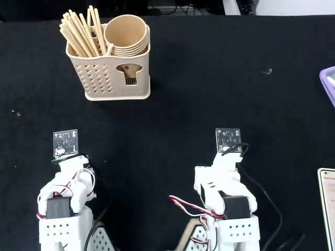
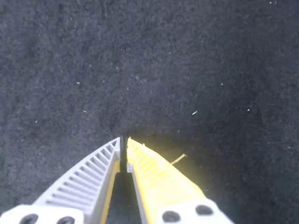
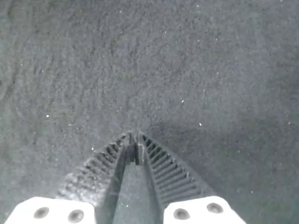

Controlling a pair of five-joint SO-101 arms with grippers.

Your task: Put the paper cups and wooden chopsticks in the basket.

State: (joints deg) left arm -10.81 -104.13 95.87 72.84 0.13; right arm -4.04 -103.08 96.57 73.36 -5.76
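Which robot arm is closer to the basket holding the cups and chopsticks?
Left, it seems. The left arm sits folded almost straight in front of the basket; the right arm sits folded beside it, farther off to one side.

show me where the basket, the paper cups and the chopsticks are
basket (image 1: 111,78), high view, on its perforated front wall
paper cups (image 1: 125,31), high view, inside the top cup
wooden chopsticks (image 1: 79,35), high view, middle of the bundle
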